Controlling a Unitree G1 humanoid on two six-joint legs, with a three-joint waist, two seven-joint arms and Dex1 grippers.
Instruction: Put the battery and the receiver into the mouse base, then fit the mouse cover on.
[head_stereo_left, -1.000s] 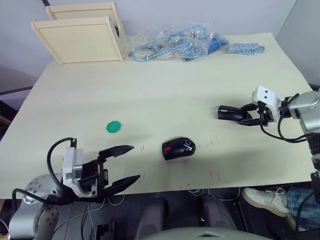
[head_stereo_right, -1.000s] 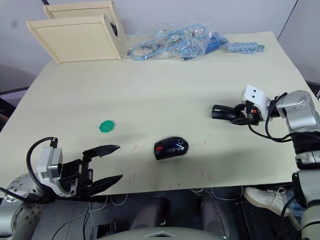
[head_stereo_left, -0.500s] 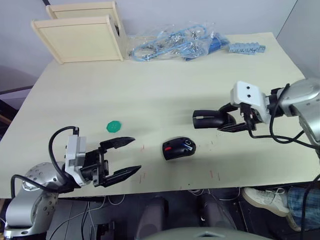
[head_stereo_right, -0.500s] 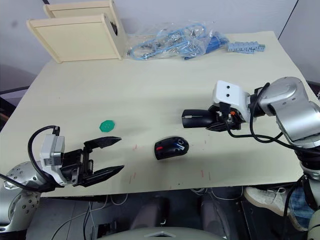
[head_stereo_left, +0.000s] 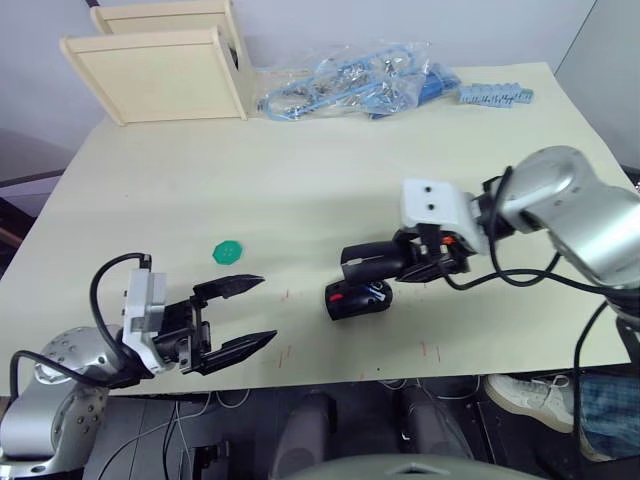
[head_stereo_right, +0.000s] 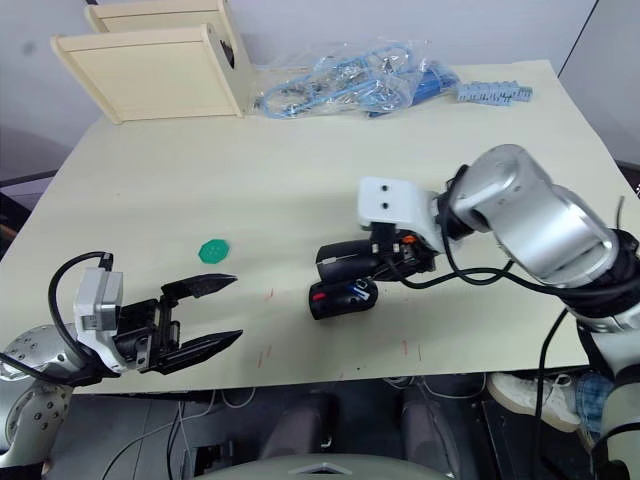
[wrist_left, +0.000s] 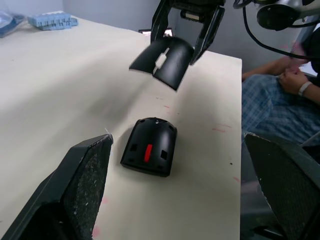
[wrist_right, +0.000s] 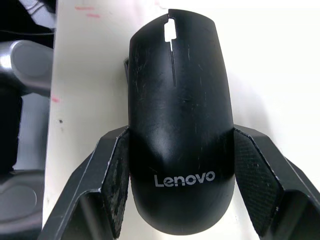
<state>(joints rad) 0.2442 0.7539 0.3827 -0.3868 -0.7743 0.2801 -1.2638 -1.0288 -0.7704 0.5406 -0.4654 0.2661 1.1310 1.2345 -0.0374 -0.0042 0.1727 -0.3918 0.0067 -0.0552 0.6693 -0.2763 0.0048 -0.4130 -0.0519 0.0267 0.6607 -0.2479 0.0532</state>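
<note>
Mouse cover (wrist_right: 180, 120) — glossy black shell marked "Lenovo", pinched at its sides by the right gripper (head_stereo_left: 400, 262), held in the air just above the mouse base and not touching it.

Mouse base (head_stereo_left: 357, 299) — black oval shell with a red part showing inside, lying on the surface (head_stereo_left: 300, 180) near its front edge, directly under the cover.

Battery, receiver — neither can be made out loose on the surface; whether they sit inside the base cannot be told.

Left gripper (head_stereo_left: 242, 315) — fingers spread wide, holding nothing, hovering at the front edge of the surface, well apart from the base.

Other items — green disc (head_stereo_left: 228, 252) beside the left gripper; wooden boxes (head_stereo_left: 160, 65), a bag of blue parts (head_stereo_left: 350, 85) and a blue strip (head_stereo_left: 495, 96) along the far edge.

Progress — judged late: the cover is picked up and lined over the base; lowering and seating it remain.
</note>
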